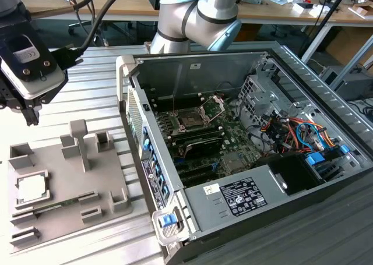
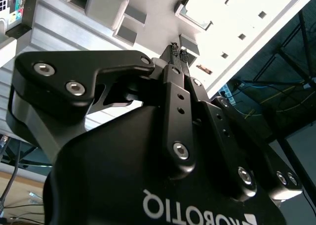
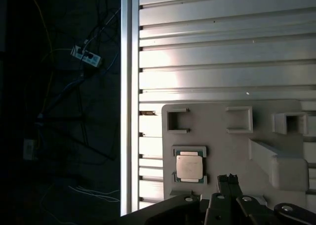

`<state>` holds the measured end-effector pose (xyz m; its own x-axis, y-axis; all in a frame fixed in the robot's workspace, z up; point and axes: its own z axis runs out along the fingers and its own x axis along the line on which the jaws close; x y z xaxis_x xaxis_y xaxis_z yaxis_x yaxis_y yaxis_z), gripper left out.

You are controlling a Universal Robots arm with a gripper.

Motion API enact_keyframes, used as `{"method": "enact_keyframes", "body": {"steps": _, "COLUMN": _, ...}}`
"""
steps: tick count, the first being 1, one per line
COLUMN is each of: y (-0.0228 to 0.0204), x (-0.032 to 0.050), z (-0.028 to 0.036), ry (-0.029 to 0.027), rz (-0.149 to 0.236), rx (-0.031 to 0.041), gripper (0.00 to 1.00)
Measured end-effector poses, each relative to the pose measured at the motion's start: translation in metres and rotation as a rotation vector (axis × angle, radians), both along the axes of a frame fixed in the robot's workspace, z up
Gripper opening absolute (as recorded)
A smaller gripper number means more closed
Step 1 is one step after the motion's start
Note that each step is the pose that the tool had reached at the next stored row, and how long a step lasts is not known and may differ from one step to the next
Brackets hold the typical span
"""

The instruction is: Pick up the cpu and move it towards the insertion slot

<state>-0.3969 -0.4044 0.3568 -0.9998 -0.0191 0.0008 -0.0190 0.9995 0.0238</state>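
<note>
The cpu (image 1: 32, 187) is a pale silver square lying flat in a pocket of a grey holder (image 1: 70, 177) on the exterior view's left. In the first wrist view the cpu (image 3: 189, 166) sits just beside my fingertips. My gripper (image 1: 26, 113) hangs above the holder, well clear of the chip. Both wrist views show the gripper (image 2: 177, 49) (image 3: 228, 178) shut with nothing between its fingers. The insertion slot (image 1: 189, 120) has a dark centre and a raised metal bracket. It lies inside the open computer case (image 1: 192, 218), far from the gripper.
A green memory stick (image 1: 52, 205) lies in the holder beside the cpu. Upright grey posts (image 1: 78, 140) rise from the holder. The slatted aluminium table (image 3: 222, 62) ends at an edge (image 3: 129, 86) with cables on the floor beyond. Cables and drive bays crowd the case's right side.
</note>
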Motion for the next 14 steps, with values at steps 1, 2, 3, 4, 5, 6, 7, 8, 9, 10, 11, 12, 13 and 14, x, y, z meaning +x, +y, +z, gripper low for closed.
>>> {"method": "enact_keyframes", "body": {"steps": 1, "y": 0.0, "x": 0.0, "z": -0.0002, "ry": 0.0, "rz": 0.0, "rx": 0.0, "gripper": 0.11}}
{"method": "enact_keyframes", "body": {"steps": 2, "y": 0.0, "x": 0.0, "z": -0.0005, "ry": 0.0, "rz": 0.0, "rx": 0.0, "gripper": 0.11}}
{"method": "enact_keyframes", "body": {"steps": 3, "y": 0.0, "x": 0.0, "z": -0.0006, "ry": 0.0, "rz": 0.0, "rx": -0.0001, "gripper": 0.11}}
{"method": "enact_keyframes", "body": {"steps": 4, "y": 0.0, "x": 0.0, "z": -0.0011, "ry": -0.0001, "rz": 0.0, "rx": -0.0001, "gripper": 0.11}}
{"method": "enact_keyframes", "body": {"steps": 5, "y": 0.0, "x": 0.0, "z": -0.0016, "ry": 0.0, "rz": 0.0, "rx": -0.0004, "gripper": 0.11}}
{"method": "enact_keyframes", "body": {"steps": 6, "y": 0.0, "x": 0.0, "z": -0.0017, "ry": -0.0001, "rz": 0.0, "rx": -0.0005, "gripper": 0.11}}
{"method": "enact_keyframes", "body": {"steps": 7, "y": 0.0, "x": 0.0, "z": -0.0018, "ry": 0.0, "rz": 0.0, "rx": -0.0008, "gripper": 0.11}}
{"method": "enact_keyframes", "body": {"steps": 8, "y": 0.0, "x": 0.0, "z": -0.002, "ry": 0.0, "rz": 0.0, "rx": -0.0014, "gripper": 0.11}}
{"method": "enact_keyframes", "body": {"steps": 9, "y": 0.0, "x": 0.0, "z": -0.0021, "ry": 0.0, "rz": 0.0, "rx": -0.002, "gripper": 0.11}}
{"method": "enact_keyframes", "body": {"steps": 10, "y": 0.0, "x": 0.0, "z": -0.0023, "ry": -0.0001, "rz": 0.0, "rx": -0.0023, "gripper": 0.11}}
{"method": "enact_keyframes", "body": {"steps": 11, "y": 0.0, "x": 0.0, "z": -0.0025, "ry": 0.0, "rz": 0.0, "rx": -0.0031, "gripper": 0.11}}
{"method": "enact_keyframes", "body": {"steps": 12, "y": 0.0, "x": 0.0, "z": -0.0028, "ry": -0.0001, "rz": 0.0, "rx": -0.0038, "gripper": 0.11}}
{"method": "enact_keyframes", "body": {"steps": 13, "y": 0.0, "x": 0.0, "z": -0.0029, "ry": 0.0, "rz": 0.0, "rx": -0.0042, "gripper": 0.11}}
{"method": "enact_keyframes", "body": {"steps": 14, "y": 0.0, "x": 0.0, "z": -0.003, "ry": 0.0, "rz": 0.0, "rx": -0.0044, "gripper": 0.11}}
